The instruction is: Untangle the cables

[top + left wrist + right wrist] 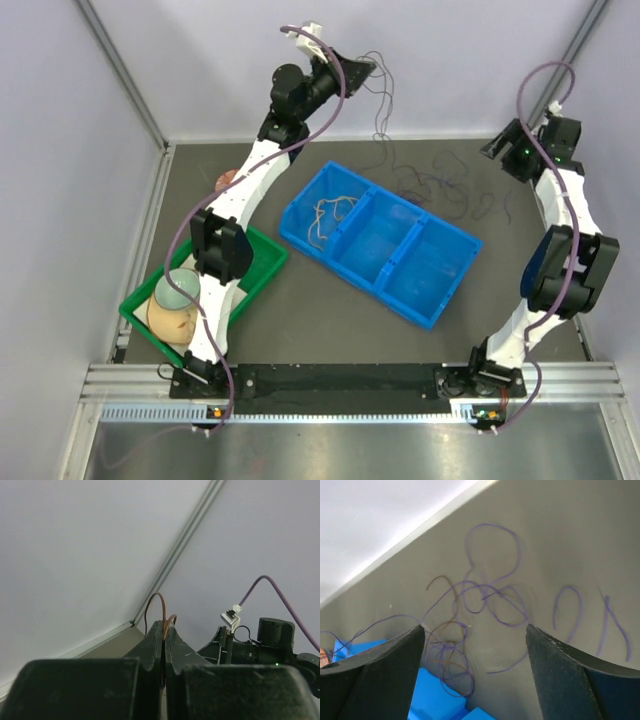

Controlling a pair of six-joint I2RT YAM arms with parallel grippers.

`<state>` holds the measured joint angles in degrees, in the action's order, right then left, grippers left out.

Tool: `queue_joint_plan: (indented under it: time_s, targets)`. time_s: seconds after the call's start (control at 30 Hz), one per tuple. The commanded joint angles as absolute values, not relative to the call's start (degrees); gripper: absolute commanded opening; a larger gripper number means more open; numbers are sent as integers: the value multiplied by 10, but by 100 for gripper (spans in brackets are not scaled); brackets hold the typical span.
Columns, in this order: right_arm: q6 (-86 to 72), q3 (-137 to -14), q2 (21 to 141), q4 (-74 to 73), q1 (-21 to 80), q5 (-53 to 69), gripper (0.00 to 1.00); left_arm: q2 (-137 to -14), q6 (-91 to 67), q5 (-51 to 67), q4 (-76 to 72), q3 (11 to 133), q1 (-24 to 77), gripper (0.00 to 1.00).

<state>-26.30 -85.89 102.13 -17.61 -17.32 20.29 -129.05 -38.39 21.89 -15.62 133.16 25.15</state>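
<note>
Tangle of thin purple cables point(445, 185) sprawled on the dark grey table point(320, 330) toward the far edge, right of centre, just beyond the far corner of a blue plastic three-compartment bin point(385, 250). Loops overlapping and crossing, a few brown strands mixed among them in the right wrist view.

Raised high over the far edge, slightly right of centre: left gripper point(164, 628), fingers pressed together on a thin brown wire point(158, 593). Small arch of that wire poking out above the fingertips. From the top camera, rest of the wire hanging down from the fingers toward the table near the purple tangle; exact end too thin to trace.

Near the far right corner, above the table: right gripper point(475, 627), fingers spread wide with nothing between them, facing the purple loops, not touching them.

Pale beige cable point(330, 213) coiled loosely in the bin's left-hand compartment.

Green plastic tray point(265, 265) at the near left corner, carrying two rounded bowls point(175, 300), partly hidden behind the left arm.
</note>
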Motion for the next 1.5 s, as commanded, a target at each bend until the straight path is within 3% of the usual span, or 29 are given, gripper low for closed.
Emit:
queue_joint_plan:
  time_s: [0.0,0.27,0.7,0.9,1.0,1.03,1.23,1.47]
  targets:
    - [-172,-876,957,-139,-99,235,79,-1246,-379,229,-207,1355,260,0]
    - [-55,-904,1011,-134,12,319,77,-1238,-377,221,-205,1372,274,0]
    - [-82,-984,1114,-93,81,264,73,-1228,-362,221,-200,1361,281,0]
    - [-209,-953,1133,36,88,269,51,-1225,-371,221,-214,1348,281,0]
    - [-268,-922,1131,119,89,263,21,-1223,-374,219,-219,1340,281,0]
    - [-278,-918,1131,140,89,261,0,-1223,-375,219,-219,1338,280,0]
    - [-281,-874,1089,146,84,171,0,-1216,-362,214,-210,1328,279,0]
    - [-317,-725,971,181,6,84,0,-1199,-352,211,-210,1308,273,0]
